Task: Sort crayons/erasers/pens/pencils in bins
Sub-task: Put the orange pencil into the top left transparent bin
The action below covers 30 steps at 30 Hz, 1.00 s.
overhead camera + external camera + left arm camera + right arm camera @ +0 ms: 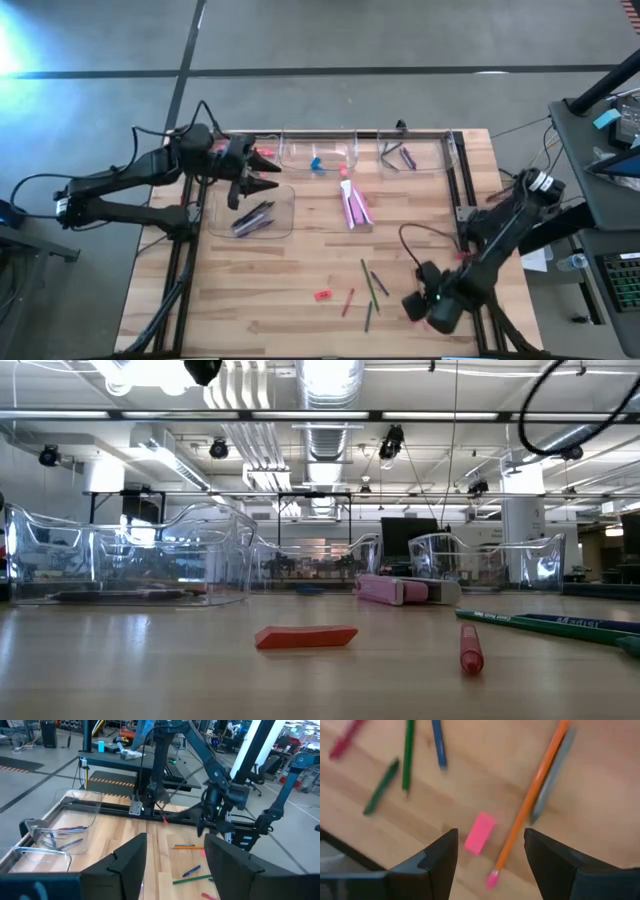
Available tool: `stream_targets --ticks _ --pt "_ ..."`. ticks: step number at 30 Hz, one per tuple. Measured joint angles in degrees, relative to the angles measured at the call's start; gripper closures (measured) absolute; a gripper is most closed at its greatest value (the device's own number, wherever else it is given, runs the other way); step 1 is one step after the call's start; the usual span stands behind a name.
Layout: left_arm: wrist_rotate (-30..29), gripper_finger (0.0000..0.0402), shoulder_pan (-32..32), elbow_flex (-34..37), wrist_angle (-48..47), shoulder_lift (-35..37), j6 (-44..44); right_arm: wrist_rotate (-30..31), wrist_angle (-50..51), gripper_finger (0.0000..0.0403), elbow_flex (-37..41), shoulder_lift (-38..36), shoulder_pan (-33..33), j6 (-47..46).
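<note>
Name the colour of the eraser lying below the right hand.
Bright pink eraser, clearest in the right wrist view, below the open right hand.

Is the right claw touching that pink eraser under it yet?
Apart. The right wrist view shows the right claw open, with the pink eraser lying on bare wood between its fingers and clear of both.

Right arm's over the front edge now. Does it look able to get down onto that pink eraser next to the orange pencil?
Probably yes. The right gripper hangs open right above the pink eraser, with nothing over it. The orange pencil lies close alongside, so one finger may nudge it while closing.
</note>
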State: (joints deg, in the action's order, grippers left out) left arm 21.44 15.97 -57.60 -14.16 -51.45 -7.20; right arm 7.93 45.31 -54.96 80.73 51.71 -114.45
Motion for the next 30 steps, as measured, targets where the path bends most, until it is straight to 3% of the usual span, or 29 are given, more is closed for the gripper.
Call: stream_targets --ticks 5,14,30 --pt "0.5 0.0217 0.0 0.0 -0.1 -0.1 0.0 -1.4 -5.5 0.0188 0.7 4.9 5.2 -7.0" --pt "0.9 0.0217 0.0 0.0 0.1 -0.4 0.0 -2.4 -6.2 0.0188 -5.0 14.1 10.6 -15.1" --pt "1.1 0.0217 0.0 0.0 0.8 -3.0 -1.5 -3.5 -4.4 0.0200 -6.9 18.6 10.6 -16.1"
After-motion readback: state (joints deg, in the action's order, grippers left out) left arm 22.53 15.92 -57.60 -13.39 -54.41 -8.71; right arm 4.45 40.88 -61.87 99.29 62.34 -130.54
